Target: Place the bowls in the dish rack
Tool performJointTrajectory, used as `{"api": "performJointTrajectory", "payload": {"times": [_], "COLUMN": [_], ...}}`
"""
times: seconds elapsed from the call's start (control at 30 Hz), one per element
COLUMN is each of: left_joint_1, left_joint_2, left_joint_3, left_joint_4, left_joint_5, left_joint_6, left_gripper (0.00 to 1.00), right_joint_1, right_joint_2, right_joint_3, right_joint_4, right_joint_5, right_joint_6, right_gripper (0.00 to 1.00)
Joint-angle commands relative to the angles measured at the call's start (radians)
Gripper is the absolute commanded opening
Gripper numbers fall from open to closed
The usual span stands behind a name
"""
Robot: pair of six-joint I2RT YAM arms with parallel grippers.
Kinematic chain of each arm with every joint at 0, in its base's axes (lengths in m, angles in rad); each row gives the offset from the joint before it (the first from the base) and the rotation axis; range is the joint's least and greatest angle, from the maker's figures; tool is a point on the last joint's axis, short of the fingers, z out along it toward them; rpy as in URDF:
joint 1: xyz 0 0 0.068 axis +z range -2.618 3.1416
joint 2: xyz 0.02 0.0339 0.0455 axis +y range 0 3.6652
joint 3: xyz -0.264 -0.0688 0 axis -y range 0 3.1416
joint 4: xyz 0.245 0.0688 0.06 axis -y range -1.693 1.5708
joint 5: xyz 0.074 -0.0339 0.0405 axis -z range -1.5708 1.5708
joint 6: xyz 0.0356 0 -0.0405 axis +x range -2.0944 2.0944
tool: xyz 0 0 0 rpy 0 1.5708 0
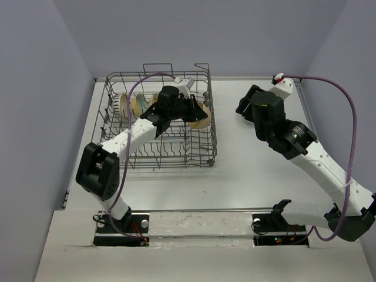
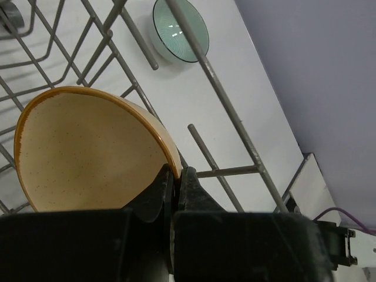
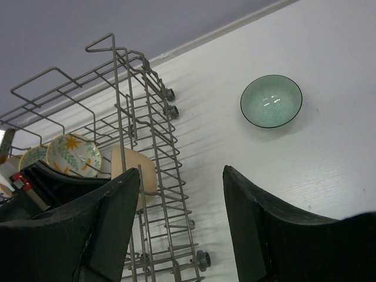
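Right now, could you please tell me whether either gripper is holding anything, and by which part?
The left gripper is shut on the tan bowl, pinching its rim inside the dish rack. The right gripper is open and holds nothing.

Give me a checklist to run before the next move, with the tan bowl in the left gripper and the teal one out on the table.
1. The left gripper clamps the tan bowl by its rim: ok.
2. The tan bowl is inside the dish rack: ok.
3. The tan bowl is seated between tines, safe to release: cannot tell.
4. The right gripper is open: ok.
5. The teal bowl sits upright on the table, outside the rack: ok.
6. The right gripper is centred over the teal bowl: not ok, the bowl lies off to one side.
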Motion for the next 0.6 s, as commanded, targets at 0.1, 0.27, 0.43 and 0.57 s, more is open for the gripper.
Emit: {"api": "performJointTrajectory", "payload": {"times": [0.1,0.27,0.43,0.57], "left_joint_1": [0.011,0.021,0.047,0.057], "left_joint_2": [-0.015,0.034,0.098,0.118], "left_joint_3": [-0.034,-0.059,-0.087,-0.146], "left_joint_4": [0.317,0.397,0.506,0.624], "left_joint_5": [0.11,0.176,0.282,0.312], "left_joint_6": [-0.102,-0.16,-0.24,-0.311], "left_gripper": [0.0,0.0,0.0,0.0], "right_joint_1": [0.004,0.004,0.004,0.004], "right_joint_2": [-0.031,-0.028,-0.025,-0.022], "right_joint_3": [0.006,-0.002,-0.005,-0.013], "right_joint_4": [0.001,0.001,0.001,0.002], "right_joint_5": [0.034,0.037,0.036,0.036], "right_joint_6": [0.003,0.006,0.007,0.011], "right_gripper": [0.64,0.64,0.64,0.64]}}
